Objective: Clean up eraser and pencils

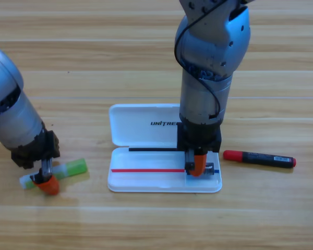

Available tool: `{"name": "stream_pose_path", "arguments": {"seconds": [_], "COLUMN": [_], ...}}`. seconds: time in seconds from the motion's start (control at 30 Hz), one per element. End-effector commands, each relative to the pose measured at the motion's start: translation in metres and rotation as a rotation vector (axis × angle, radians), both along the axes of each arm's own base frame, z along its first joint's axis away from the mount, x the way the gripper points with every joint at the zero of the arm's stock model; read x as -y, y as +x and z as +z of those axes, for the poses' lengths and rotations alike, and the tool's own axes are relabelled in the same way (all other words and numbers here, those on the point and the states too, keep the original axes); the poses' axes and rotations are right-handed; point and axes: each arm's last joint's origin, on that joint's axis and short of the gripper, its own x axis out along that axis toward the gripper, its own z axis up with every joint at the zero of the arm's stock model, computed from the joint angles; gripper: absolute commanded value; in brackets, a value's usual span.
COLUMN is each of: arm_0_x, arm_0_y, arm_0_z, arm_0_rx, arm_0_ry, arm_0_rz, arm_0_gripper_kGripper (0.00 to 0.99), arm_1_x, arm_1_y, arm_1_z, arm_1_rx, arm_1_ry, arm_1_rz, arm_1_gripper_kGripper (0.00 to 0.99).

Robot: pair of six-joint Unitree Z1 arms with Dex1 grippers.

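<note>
High view: you look down on a wooden table (94, 62) with an open white hinged plastic case (141, 127) in the middle.
Right gripper (197, 167): low in the case's lower tray, right end; I can't tell what it holds. Eraser partly visible at its fingers.
Left gripper (46, 179): down on the translucent light-green and white stick (73, 168); grip hidden.
Red-capped marker with black labelled barrel (259, 158): lies nearly left-right, just right of the case, nearest your right arm.

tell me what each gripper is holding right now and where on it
The left gripper straddles the middle of the light-green stick; a firm hold cannot be told. The right gripper is down in the white case; anything held is partly hidden.
</note>
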Motion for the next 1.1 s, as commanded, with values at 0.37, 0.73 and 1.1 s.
{"name": "stream_pose_path", "arguments": {"seconds": [0.37, 0.73, 1.1], "arm_0_x": [-0.005, -0.007, -0.011], "arm_0_y": [0.001, -0.001, -0.008], "arm_0_z": [-0.016, -0.016, 0.025], "arm_0_rx": [-0.031, -0.034, 0.030], "arm_0_ry": [0.038, 0.041, 0.014], "arm_0_rz": [0.017, -0.006, -0.061], "arm_0_gripper_kGripper": [0.669, 0.463, 0.000], "arm_1_x": [0.002, 0.070, 0.139], "arm_1_y": [-0.008, -0.041, -0.010], "arm_1_z": [-0.021, 0.074, 0.044], "arm_1_rx": [-0.038, 0.035, 0.042], "arm_1_ry": [-0.075, 0.028, -0.009], "arm_1_rz": [0.034, 0.027, -0.061], "arm_1_gripper_kGripper": [0.649, 0.727, 0.752]}}
